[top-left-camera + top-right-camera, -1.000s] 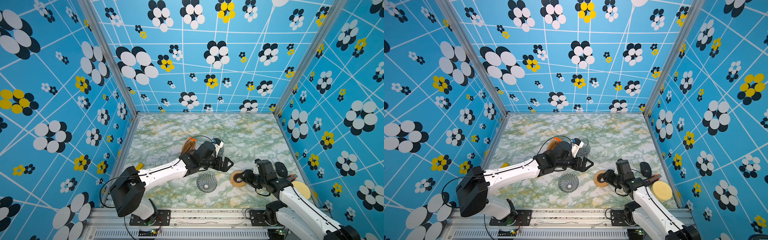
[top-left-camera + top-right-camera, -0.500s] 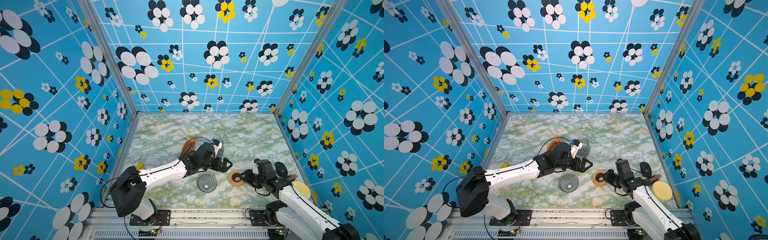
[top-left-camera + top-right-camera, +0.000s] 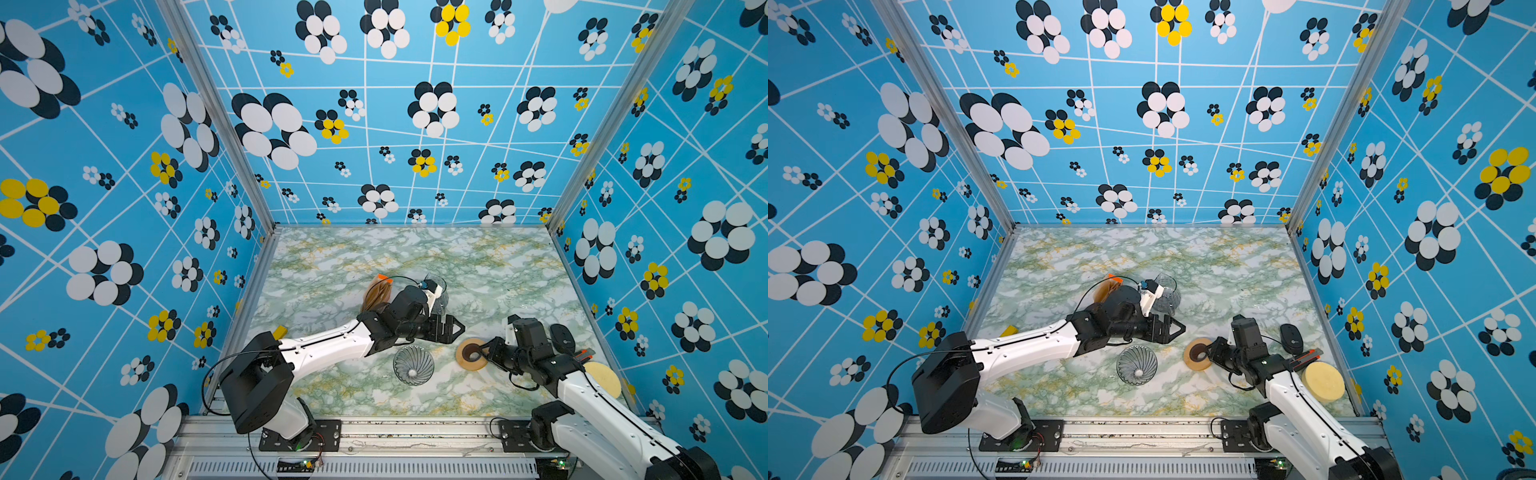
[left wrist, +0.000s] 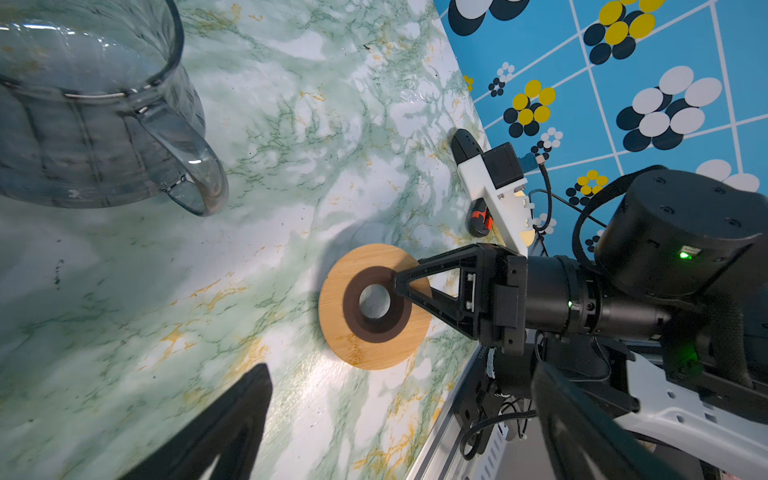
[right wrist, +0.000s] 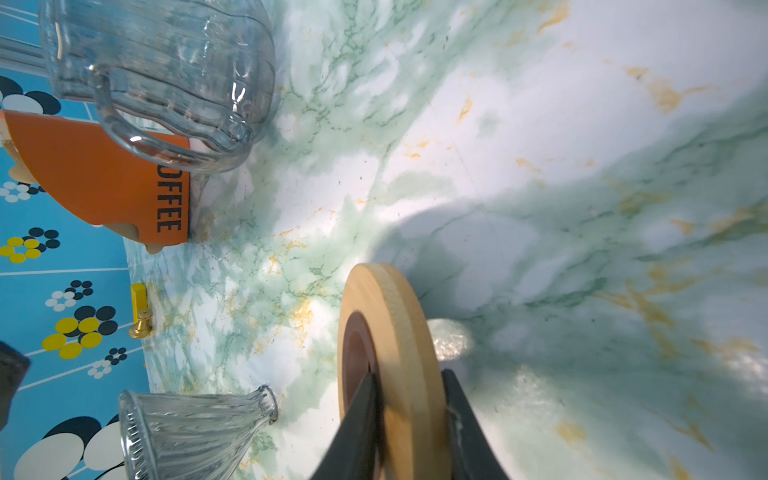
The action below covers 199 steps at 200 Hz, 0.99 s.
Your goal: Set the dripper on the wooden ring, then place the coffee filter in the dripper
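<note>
1. Pickup of wooden ring point(image 3: 471, 354) judged as step in hand, likely as seat for dripper point(image 3: 413, 365). State of right gripper point(image 5: 408, 376): clenched across ring's right rim, one finger on dark recessed face, one on underside.
2. State of left gripper point(image 3: 457, 329): spread wide, holding nothing, hovering between glass jug point(image 3: 436, 291) and ring, just far of dripper.
3. To do well: keep pinch deep on rim, not at very edge; lift level and straight up; no twisting of wrist until clear of table point(image 3: 498, 270); steer clear of dripper just left of ring, glass and apt to tip if nudged.
4. Whereabouts of coffee filter point(image 3: 1323, 380): in clear packet just left of jug, partly behind left arm, untouched, well apart from dripper. Keep right forearm off pale round at right edge of table during lift.
5. Containers: dripper bare inside, ribs and hole plain, no paper; upright or leaning, cannot tell. Jug apparently empty. Clear packet point(image 3: 376, 293) just left of jug, orange tag, stacked brown filters inside.
</note>
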Each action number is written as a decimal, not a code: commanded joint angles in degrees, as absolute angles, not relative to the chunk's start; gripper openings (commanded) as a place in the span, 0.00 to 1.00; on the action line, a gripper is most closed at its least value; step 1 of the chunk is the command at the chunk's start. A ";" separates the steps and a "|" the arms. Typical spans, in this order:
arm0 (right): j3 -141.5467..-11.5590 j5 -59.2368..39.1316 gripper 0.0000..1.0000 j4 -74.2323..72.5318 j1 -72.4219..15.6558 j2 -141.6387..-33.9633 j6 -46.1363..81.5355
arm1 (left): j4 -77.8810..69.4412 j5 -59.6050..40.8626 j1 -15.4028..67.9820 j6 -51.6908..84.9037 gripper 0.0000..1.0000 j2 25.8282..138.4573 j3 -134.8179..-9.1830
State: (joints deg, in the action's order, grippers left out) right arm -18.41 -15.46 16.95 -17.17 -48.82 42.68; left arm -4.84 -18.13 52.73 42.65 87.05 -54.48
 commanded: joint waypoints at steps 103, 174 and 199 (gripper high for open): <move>-22.92 -11.17 0.17 25.66 -16.94 -47.16 38.06 | -8.02 -20.50 53.37 45.48 0.99 90.29 -55.48; -23.90 -12.80 0.12 24.49 -17.03 -45.22 38.38 | -10.28 -23.59 50.85 45.44 0.99 87.31 -53.35; -24.73 -14.25 0.10 23.50 -16.99 -44.49 38.56 | -10.26 -26.11 48.33 45.61 0.99 85.28 -52.49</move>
State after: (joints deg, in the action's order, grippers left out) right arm -22.90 -13.82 22.13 -17.17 -45.45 39.40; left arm -9.32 -23.05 50.59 45.50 88.40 -53.82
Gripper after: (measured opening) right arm 0.158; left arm 0.990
